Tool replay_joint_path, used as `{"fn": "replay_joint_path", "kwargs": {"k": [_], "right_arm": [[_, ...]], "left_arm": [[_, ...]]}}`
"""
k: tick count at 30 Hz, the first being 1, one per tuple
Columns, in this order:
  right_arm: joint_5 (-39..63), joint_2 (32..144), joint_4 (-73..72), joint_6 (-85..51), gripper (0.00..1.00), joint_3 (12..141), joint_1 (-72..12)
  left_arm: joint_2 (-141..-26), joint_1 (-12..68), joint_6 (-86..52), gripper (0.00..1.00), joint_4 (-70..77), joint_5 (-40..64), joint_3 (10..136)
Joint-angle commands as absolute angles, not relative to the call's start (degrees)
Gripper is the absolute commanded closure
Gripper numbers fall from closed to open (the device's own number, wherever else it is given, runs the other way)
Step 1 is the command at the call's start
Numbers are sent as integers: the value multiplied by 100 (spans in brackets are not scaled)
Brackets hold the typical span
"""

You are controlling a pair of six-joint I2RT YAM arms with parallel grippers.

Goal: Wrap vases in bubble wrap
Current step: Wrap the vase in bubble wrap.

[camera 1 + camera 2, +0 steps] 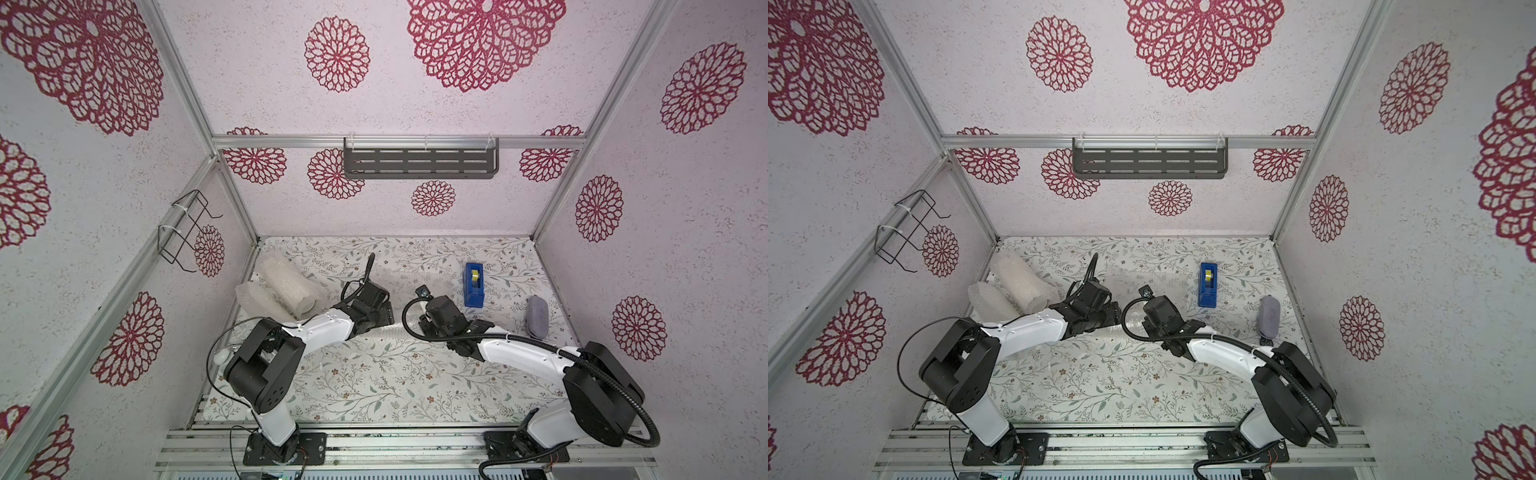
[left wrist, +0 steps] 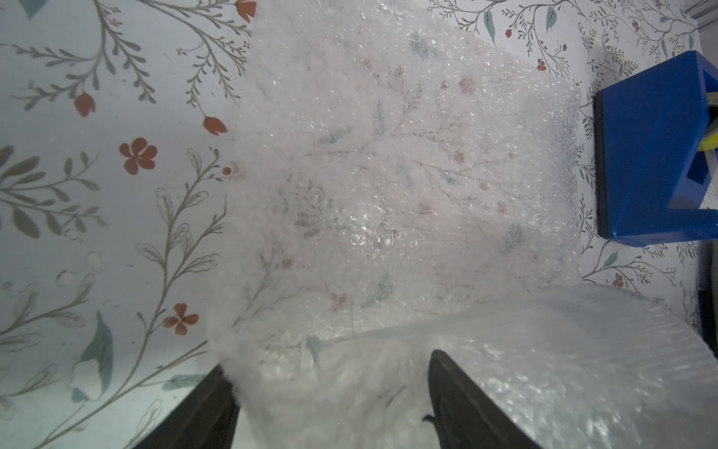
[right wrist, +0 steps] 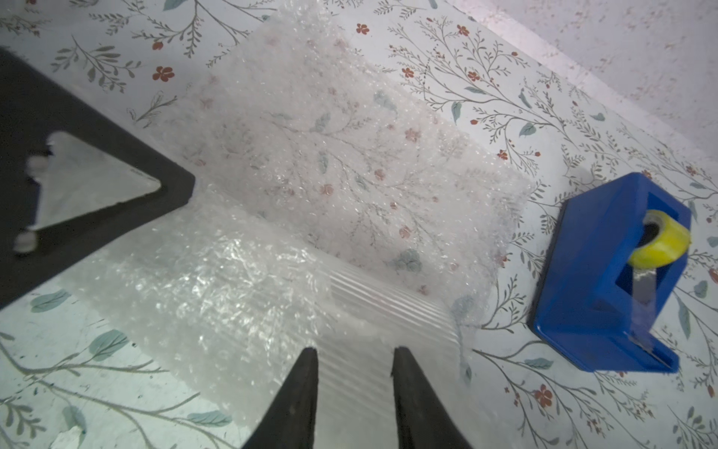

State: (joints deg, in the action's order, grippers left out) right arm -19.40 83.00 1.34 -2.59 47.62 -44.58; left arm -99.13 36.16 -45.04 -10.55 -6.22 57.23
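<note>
Bench [image 1: 374,386] w/ floral top is carrying everything. Bubble wrap [image 2: 388,155] is lying mid-bench as a flat sheet. Its near edge is curling up over the ribbed vase [image 3: 388,307], which is lying on its side btwn the two tools; part of the vase is showing bare, the rest is sitting under wrap. Two wrapped bundles [image 1: 286,289] are resting at the far left edge, touching each other, prob. finished vases. Tape dispenser [image 3: 606,272] is standing just beside the sheet's right edge. Left tool [image 2: 328,361] is standing w/ jaws wide apart over the covered end of the roll, wrap filling the gap; can't tell if it's pressing down or only straddling. Right tool [image 3: 355,350] is sitting w/ jaws a little apart over the bare ribs, pinching nothing. Risks, as I'm judging them: w/ no tape on yet, the springy sheet is likely to uncurl & undo the turn. The round vase could roll off the sheet if nudged sideways. A hard squeeze on the ribs could crack it or make it skid. The tools are working close together, so a clash is poss. A wide swing to the right could knock the dispenser.
</note>
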Motion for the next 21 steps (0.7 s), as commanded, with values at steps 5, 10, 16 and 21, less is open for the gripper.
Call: {"fn": "replay_joint_path", "kwargs": {"k": [5,10,16,21], "right_arm": [[-1775,7626,158,1,49,4622,-4329],[-1683,7332,117,255,36,4462,-4307],[-1594,6859,-167,745,19,4079,-4255],[-1030,6472,-629,1406,12,3609,-4184]], "left_arm": [[-10114,3612,-4405,23,-1308,-472,5756],[-10121,3617,-4403,24,-1318,-459,5766],[-10134,3612,-4373,23,-1320,-408,5792],[-10184,3612,-4350,23,-1339,-345,5858]]}}
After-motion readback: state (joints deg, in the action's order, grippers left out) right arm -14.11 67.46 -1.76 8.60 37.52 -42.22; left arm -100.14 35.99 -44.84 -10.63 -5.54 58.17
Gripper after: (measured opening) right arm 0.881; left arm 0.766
